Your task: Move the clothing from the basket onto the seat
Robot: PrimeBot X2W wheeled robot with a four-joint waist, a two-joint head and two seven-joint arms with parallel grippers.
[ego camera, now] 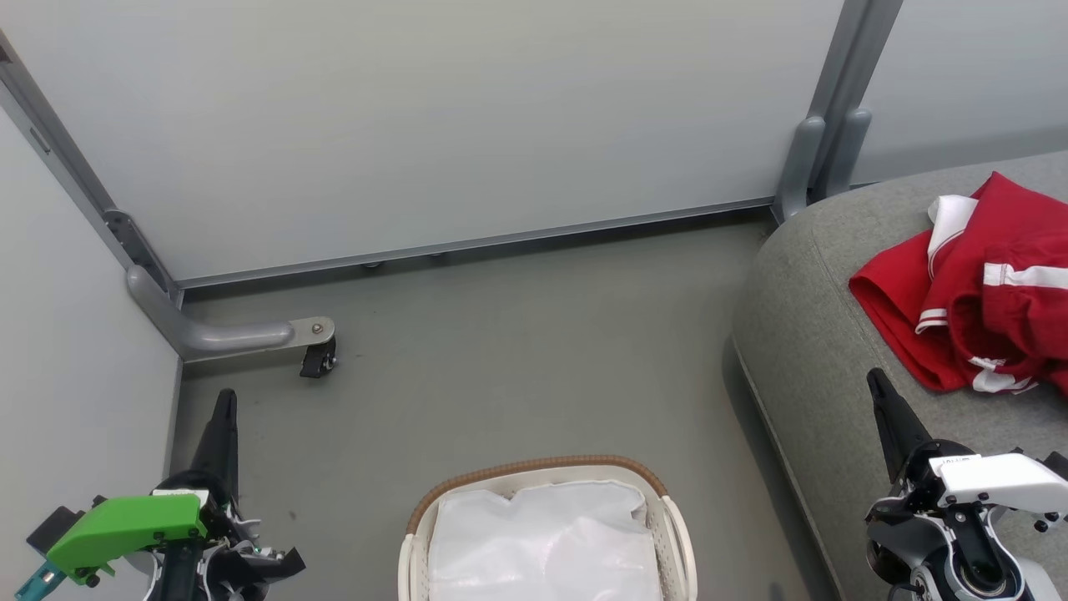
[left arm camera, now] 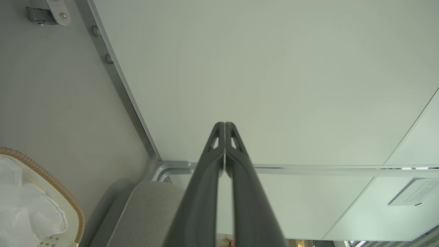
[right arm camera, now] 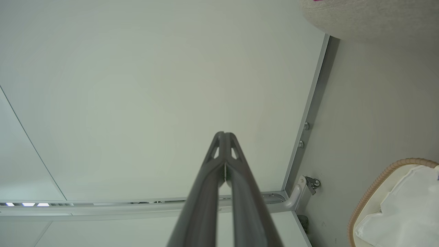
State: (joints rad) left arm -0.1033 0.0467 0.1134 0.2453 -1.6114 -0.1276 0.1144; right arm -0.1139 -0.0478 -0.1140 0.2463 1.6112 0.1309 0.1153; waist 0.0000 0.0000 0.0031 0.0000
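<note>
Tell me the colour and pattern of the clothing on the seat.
Red clothing with white panels and white stripe trim, best seen in the head view.

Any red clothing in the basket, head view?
No, the basket shows just its white liner; the red clothing lies on the seat.

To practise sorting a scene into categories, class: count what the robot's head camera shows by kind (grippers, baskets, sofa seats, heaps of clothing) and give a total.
Grippers: 2, the left gripper and the right gripper, both shut
Baskets: 1, the basket
Seats: 1, the seat
Heaps of clothing: 1, the clothing, lying on the seat
Total: 5
</note>
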